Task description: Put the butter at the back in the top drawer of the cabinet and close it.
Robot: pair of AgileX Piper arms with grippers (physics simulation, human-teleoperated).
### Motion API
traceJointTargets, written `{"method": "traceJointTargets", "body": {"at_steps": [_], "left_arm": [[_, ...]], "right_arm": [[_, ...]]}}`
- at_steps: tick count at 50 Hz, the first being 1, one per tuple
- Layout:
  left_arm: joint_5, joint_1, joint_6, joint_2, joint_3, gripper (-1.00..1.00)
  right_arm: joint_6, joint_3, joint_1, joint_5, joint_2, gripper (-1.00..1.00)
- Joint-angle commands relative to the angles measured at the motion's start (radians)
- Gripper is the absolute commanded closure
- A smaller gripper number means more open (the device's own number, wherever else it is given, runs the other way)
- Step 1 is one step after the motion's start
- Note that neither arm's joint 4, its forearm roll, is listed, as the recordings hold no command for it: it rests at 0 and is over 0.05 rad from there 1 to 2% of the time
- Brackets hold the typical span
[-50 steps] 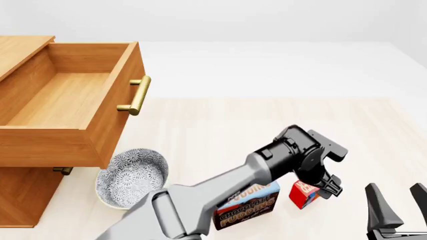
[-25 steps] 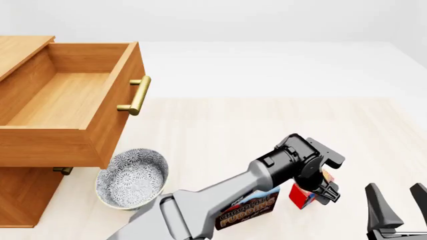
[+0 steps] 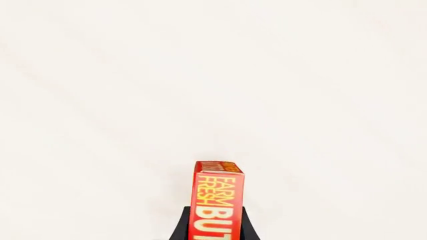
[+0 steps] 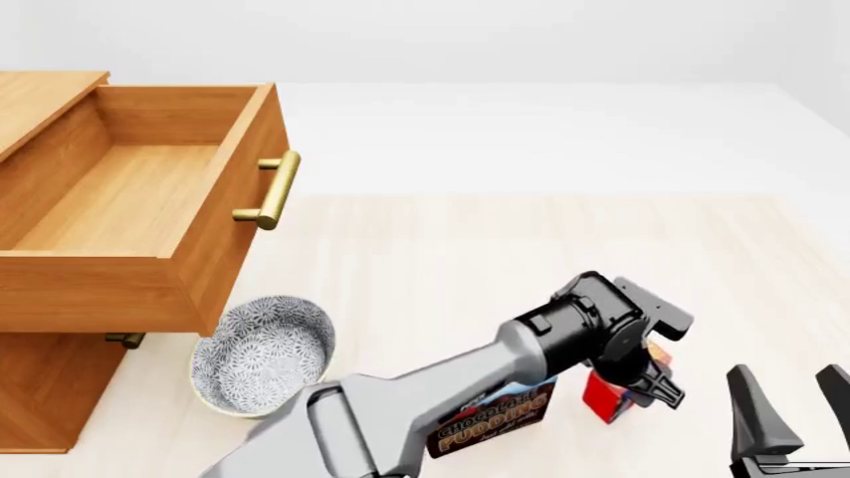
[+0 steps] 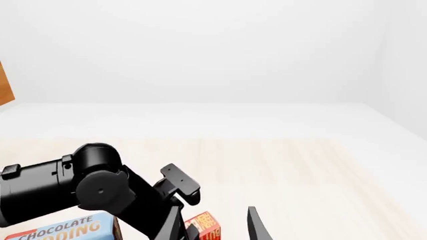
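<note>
Left gripper (image 4: 648, 383) clamped on butter (image 4: 610, 395) at near right of table (image 4: 531, 249); top drawer (image 4: 133, 199) pulled out.

Near: right gripper (image 4: 794, 408) at the bottom right edge, fingers spread apart, nothing between them. Butter box just left of it, red, standing on the table; left wrist view reads "FARM FRESH BUT…" (image 3: 218, 200), dark fingers (image 3: 181, 227) pressed on both its sides. Right wrist view shows part of the same lettering (image 5: 205, 227). Pudding box (image 4: 499, 413) just left of the butter, partly under the left arm; reads "CHOCOLATE PUDDING", brown and blue. Patterned bowl (image 4: 259, 354) further left, nothing visible inside. Far: cabinet (image 4: 47, 393) at left, its top drawer wide open, inside bare wood, brass bar handle (image 4: 270, 189) on the front. Butter well apart from the drawer.
</note>
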Motion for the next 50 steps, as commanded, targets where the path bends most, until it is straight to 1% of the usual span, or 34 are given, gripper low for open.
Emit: {"method": "traceJointTargets", "body": {"at_steps": [1, 5, 9, 19, 29, 33, 38, 42, 43, 46, 50], "left_arm": [[-0.038, -0.007, 0.02, -0.088, 0.047, 1.0], [-0.029, -0.01, 0.025, -0.103, 0.037, 1.0], [-0.038, -0.018, 0.03, -0.141, 0.063, 1.0], [-0.021, -0.015, 0.052, -0.172, 0.063, 1.0], [-0.034, -0.016, 0.07, -0.236, 0.123, 1.0], [-0.042, -0.017, 0.077, -0.269, 0.154, 1.0], [-0.07, -0.022, 0.078, -0.328, 0.226, 1.0], [-0.081, -0.018, 0.084, -0.358, 0.258, 1.0], [-0.089, -0.017, 0.088, -0.379, 0.28, 1.0], [-0.095, -0.018, 0.087, -0.396, 0.3, 1.0], [-0.112, -0.027, 0.084, -0.437, 0.352, 1.0]], "right_arm": [[0.0, 0.0, 0.0, 0.0, 0.0, -1.0], [0.0, 0.0, 0.0, 0.0, 0.0, -1.0], [0.0, 0.0, 0.0, 0.0, 0.0, -1.0], [0.0, 0.0, 0.0, 0.0, 0.0, -1.0], [0.0, 0.0, 0.0, 0.0, 0.0, -1.0], [0.0, 0.0, 0.0, 0.0, 0.0, -1.0], [0.0, 0.0, 0.0, 0.0, 0.0, -1.0], [0.0, 0.0, 0.0, 0.0, 0.0, -1.0], [0.0, 0.0, 0.0, 0.0, 0.0, -1.0], [0.0, 0.0, 0.0, 0.0, 0.0, -1.0], [0.0, 0.0, 0.0, 0.0, 0.0, -1.0]]}}
